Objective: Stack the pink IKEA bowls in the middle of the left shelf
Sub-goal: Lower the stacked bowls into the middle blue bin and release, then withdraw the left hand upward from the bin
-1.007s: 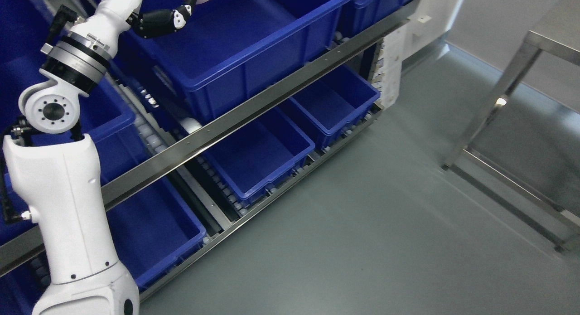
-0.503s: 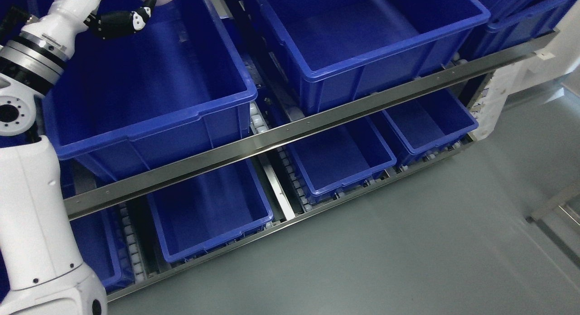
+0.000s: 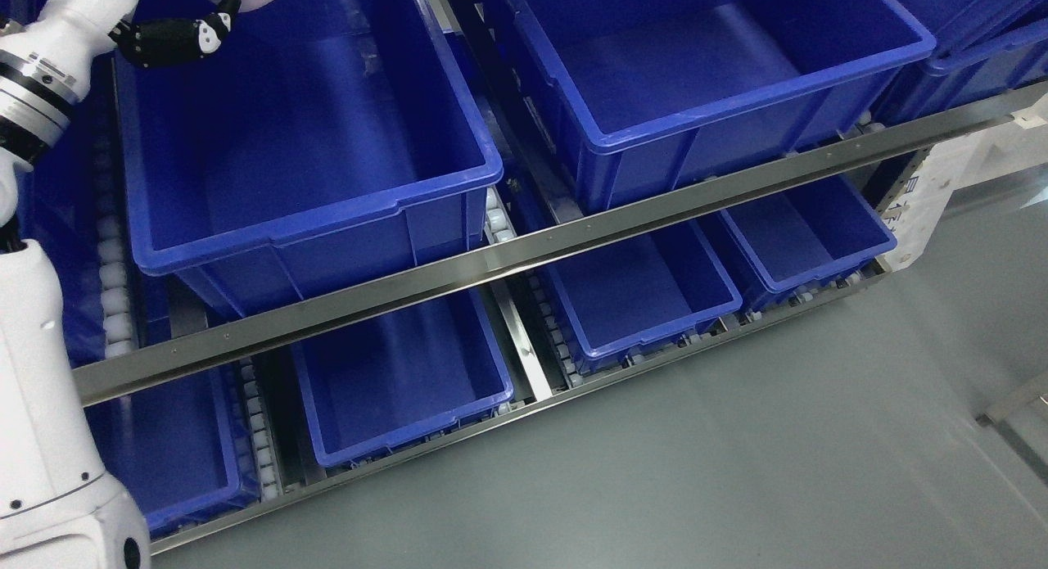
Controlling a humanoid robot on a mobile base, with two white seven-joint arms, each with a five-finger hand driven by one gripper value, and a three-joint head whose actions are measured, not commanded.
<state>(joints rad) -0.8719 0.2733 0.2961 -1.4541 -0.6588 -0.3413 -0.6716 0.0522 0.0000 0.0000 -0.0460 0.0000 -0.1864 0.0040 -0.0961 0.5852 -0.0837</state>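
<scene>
no readable text, brand or number anywhere. white post (image 3: 917, 205) at the right end of the rack carried some dark marks (maybe characters, too blurred and small to tell). blue bins (image 3: 311, 143) showed no labels.

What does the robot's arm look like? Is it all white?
Mostly white. The left arm has a smooth, rounded white shell dotted with small dark screw holes. Near the wrist sits a silver and black ring. The left hand has black fingers with a white patch near one tip. The right arm is not in view.
</scene>
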